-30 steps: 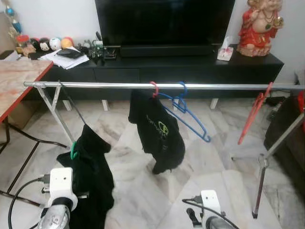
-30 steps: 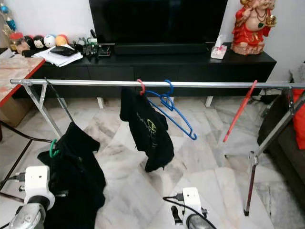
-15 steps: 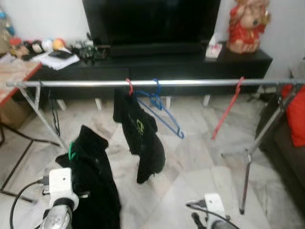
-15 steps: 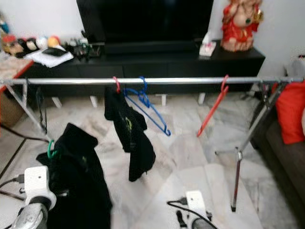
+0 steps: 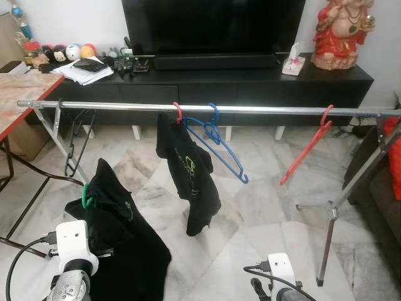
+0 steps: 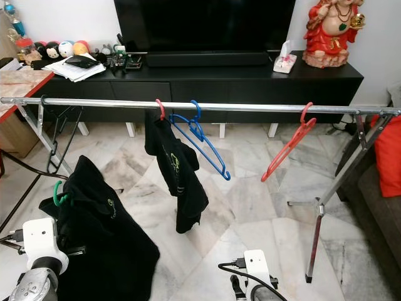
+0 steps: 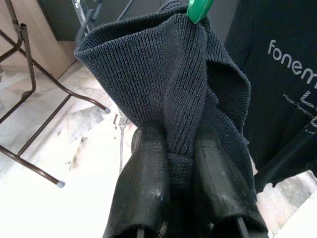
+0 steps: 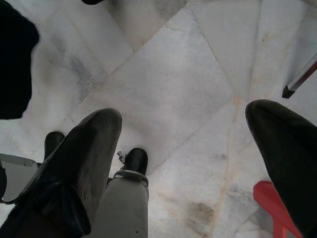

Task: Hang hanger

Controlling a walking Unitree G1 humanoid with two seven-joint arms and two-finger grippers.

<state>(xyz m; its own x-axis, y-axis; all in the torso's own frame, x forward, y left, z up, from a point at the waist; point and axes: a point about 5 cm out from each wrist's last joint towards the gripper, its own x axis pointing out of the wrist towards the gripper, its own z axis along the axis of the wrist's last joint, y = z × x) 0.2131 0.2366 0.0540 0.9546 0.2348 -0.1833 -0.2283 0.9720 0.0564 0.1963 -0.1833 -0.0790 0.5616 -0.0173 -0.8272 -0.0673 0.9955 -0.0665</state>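
Upper centre, a silver rail [image 5: 263, 110] carries red [image 5: 178, 113], blue [image 5: 216, 142] and red [image 5: 307, 152] hangers. Lower left, a black garment [image 5: 122, 241] with what looks like green print hangs on a green hanger [image 5: 86, 195]. The floor [image 5: 263, 207] is white marble, grey-veined.

The rail [image 5: 263, 110] crosses the whole view, in front of the TV cabinet [image 5: 250, 88]. On the rail hang a black wire hanger [image 5: 74, 141] near the left end, a red hook with a black shirt [image 5: 191, 182], a blue hanger [image 5: 219, 144] just beside it, and a red hanger [image 5: 307, 153] toward the right. The rail is bare between the wire hanger and the shirt, and between the blue and red hangers. The rail's legs [image 5: 351, 200] stand at both ends. A desk [image 5: 19, 94] stands at the left.
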